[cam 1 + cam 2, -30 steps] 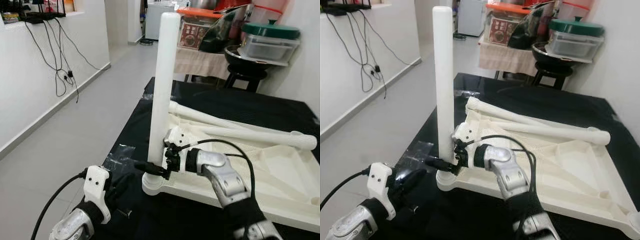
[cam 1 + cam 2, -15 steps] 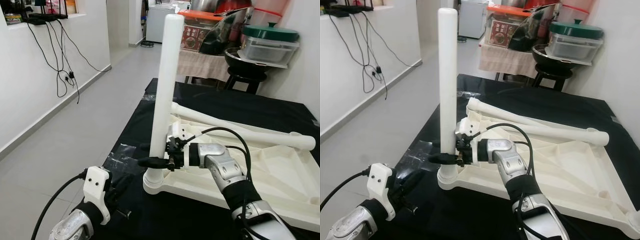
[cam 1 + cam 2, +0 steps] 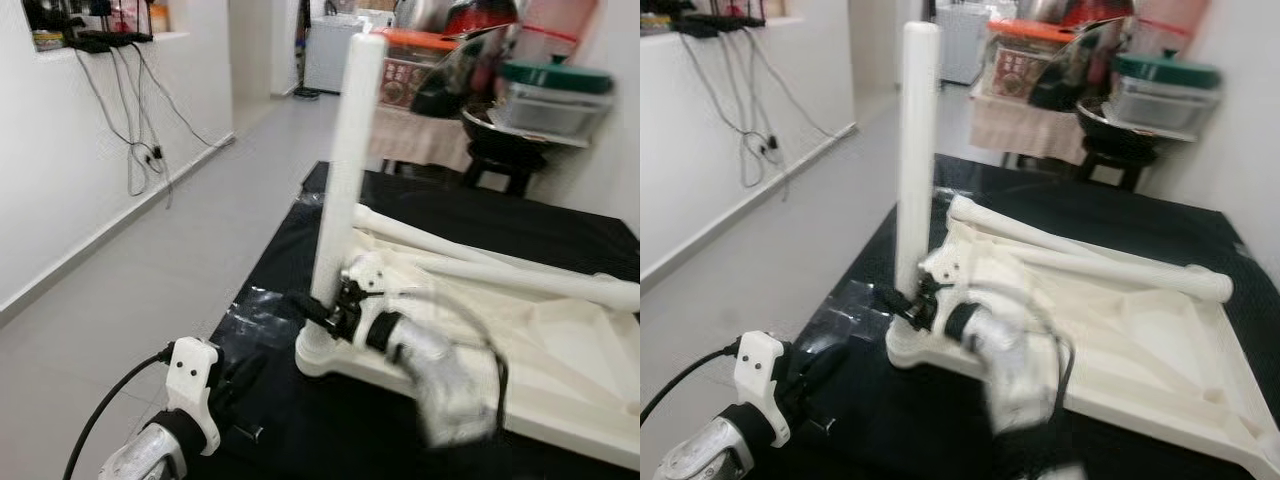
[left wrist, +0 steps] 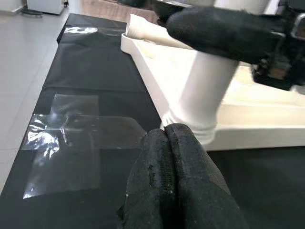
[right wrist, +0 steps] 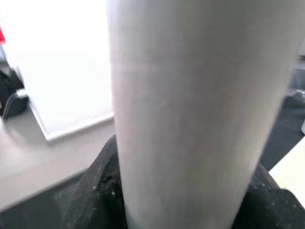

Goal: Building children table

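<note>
- Tilting rightward since half a second ago, white leg (image 3: pixel 340 190) stands at centre frame in the upturned tabletop (image 3: pixel 560 350).
- Right end effector (image 3: pixel 318 310) grips its base; left end effector (image 4: pixel 174 157), closed, idles.
- Next, probably: seat leg upright.

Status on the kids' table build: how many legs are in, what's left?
Done: the white plastic tabletop lies upside down on the black-covered table. In hand: one white tubular leg stands upright in the near corner socket, with the right gripper clamped round its base. The left gripper is shut and idle, low beside that corner. Left: two more white legs lie loose across the tabletop, not yet fitted.
</note>
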`<state>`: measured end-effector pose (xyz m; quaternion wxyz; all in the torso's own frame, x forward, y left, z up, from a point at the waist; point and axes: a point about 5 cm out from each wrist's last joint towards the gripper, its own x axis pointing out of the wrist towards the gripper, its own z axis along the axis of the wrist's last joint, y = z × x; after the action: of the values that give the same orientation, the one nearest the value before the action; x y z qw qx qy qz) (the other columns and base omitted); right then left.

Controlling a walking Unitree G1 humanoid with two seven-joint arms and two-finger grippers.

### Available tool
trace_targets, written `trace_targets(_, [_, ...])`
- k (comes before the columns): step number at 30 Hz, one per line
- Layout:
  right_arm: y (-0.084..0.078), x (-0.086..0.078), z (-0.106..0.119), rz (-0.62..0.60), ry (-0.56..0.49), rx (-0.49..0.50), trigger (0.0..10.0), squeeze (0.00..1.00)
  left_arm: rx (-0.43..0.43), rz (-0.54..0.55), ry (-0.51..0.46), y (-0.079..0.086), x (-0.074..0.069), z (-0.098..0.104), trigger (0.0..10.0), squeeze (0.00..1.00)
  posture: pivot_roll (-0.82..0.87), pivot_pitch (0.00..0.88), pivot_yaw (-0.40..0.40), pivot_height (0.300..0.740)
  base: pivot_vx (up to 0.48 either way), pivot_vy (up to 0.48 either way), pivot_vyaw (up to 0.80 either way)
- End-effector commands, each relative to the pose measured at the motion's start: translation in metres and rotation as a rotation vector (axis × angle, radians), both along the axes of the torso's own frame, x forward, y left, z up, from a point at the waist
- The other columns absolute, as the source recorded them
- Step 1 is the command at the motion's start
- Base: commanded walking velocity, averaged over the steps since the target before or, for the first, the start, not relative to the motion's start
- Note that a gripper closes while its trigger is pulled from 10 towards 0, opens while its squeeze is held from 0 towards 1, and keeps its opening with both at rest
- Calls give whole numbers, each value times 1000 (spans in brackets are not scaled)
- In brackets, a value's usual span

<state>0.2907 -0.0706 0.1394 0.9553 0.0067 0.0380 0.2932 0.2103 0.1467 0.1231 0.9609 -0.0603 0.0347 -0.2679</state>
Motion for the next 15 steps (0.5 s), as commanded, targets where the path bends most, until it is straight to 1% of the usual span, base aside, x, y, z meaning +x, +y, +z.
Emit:
trace_targets(1, [-8, -3, -22, -74, 114, -56, 0, 0, 4, -14, 0, -1, 0, 2, 10000, 0, 88, 0, -90, 740, 0, 0, 0])
trace_targets(2, [-13, 3, -19, -80, 96, -63, 0, 0, 3, -12, 1, 0, 0, 1, 10000, 0, 88, 0, -90, 740, 0, 0, 0])
trace_targets(3, [-13, 3, -19, -80, 96, -63, 0, 0, 3, -12, 1, 0, 0, 1, 10000, 0, 88, 0, -90, 740, 0, 0, 0])
trace_targets(4, [-16, 8, -20, -81, 94, -70, 0, 0, 3, -19, 1, -1, 1, 2, 10000, 0, 97, 0, -103, 740, 0, 0, 0])
trace_targets(7, [-18, 10, -22, -82, 101, -72, 0, 0, 3, -24, 1, -1, 2, 2, 10000, 0, 98, 0, -104, 740, 0, 0, 0])
trace_targets(8, [-18, 10, -23, -76, 104, -93, 3059, 0, 3, -22, 0, -2, 1, 2, 10000, 0, 99, 0, -104, 740, 0, 0, 0])
trace_targets(9, [-18, 11, -22, -58, 108, -93, 10000, 47, 3, -16, -3, -2, 1, 2, 10000, 0, 101, 0, -107, 740, 0, 0, 0])
trace_targets(10, [-18, 11, -20, -37, 113, -89, 10000, 1000, 4, -9, -6, -2, 1, 2, 10000, 0, 101, 0, -107, 740, 0, 0, 0])
trace_targets(13, [-17, 11, -17, -29, 120, -92, 10000, 1000, 3, -5, -7, -2, 1, 2, 10000, 0, 101, 0, -107, 740, 0, 0, 0])
trace_targets(14, [-16, 14, -12, 6, 125, -78, 10000, 1000, 2, -4, -8, -2, 2, 3, 10000, 0, 104, 0, -110, 740, 0, 0, 0])
trace_targets(15, [-16, 19, -3, 70, 102, -71, 10000, 1000, 1, -5, -7, -2, 2, 2, 10000, 0, 106, 0, -106, 740, 0, 0, 0])
